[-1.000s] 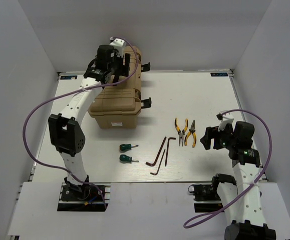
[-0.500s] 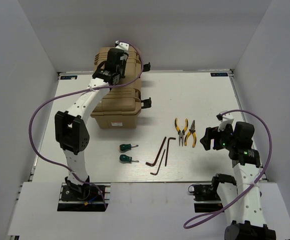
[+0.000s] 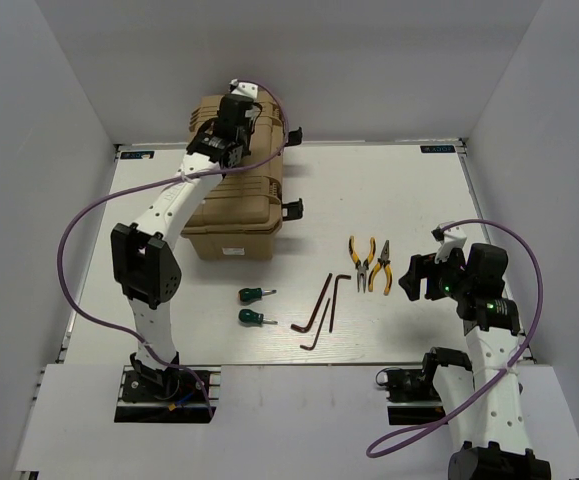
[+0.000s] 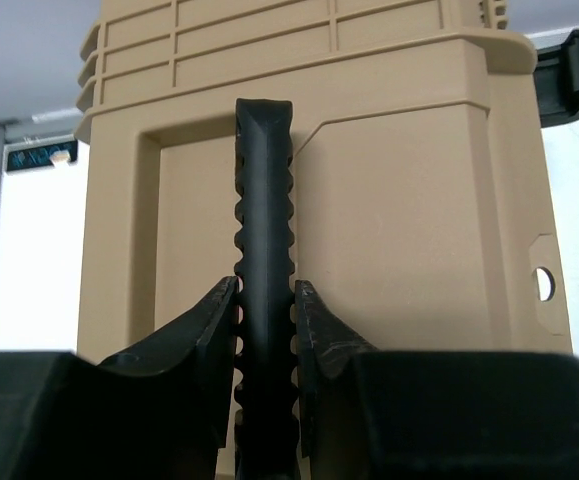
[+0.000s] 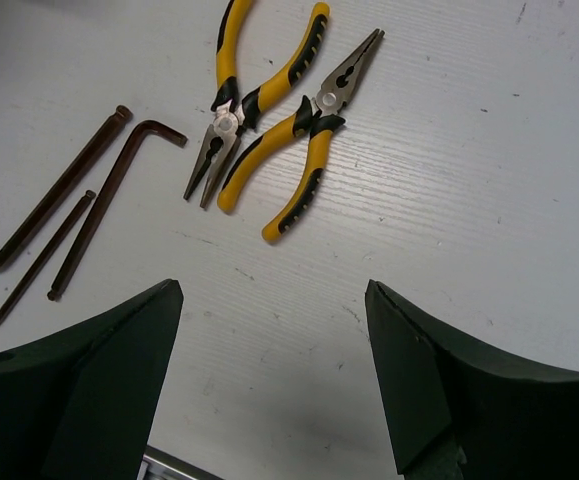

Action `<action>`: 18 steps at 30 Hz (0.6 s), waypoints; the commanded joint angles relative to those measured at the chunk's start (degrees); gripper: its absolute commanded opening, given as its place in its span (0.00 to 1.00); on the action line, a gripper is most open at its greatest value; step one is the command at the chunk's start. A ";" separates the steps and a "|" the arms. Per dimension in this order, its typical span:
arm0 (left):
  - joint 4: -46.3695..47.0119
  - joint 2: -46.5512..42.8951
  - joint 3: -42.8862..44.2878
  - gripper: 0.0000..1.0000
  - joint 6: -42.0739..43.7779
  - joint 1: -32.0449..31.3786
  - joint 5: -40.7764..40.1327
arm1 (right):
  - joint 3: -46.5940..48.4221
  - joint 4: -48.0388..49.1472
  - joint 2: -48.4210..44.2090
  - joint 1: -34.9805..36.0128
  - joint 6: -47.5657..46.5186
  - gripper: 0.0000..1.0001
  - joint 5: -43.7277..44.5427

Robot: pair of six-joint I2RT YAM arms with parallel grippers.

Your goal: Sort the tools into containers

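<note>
Upper left, my left gripper (image 3: pixel 231 122) pinches the ribbed handle (image 4: pixel 265 200) of the case (image 3: pixel 241 215); lower right, right gripper (image 3: pixel 416 278) gapes above light, rigid pliers (image 3: pixel 371 264); grab near pivot.

The case (image 4: pixel 419 250) is matt tan plastic, its handle (image 4: pixel 265 200) ribbed black plastic.

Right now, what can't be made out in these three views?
Toolbox contents: the lid is shut in every view.
Left fingers on the handle: in the top view the wrist hides them.
Hex keys: the right wrist view's left edge cuts two of them off.
Screwdrivers: seen in the top view only, with tips too small to identify.
</note>
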 commanded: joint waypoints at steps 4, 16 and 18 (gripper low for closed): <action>-0.51 -8.09 9.98 0.00 -8.39 -0.05 0.42 | 2.52 0.11 -0.85 0.08 0.34 0.80 -1.79; 4.32 -16.88 -1.07 0.00 -9.54 8.38 -3.72 | 3.05 -1.39 1.25 0.25 -0.36 0.73 -5.48; 4.85 -18.20 -1.61 0.00 -10.32 10.66 -1.95 | 3.22 -1.65 1.95 0.34 -0.71 0.68 -6.10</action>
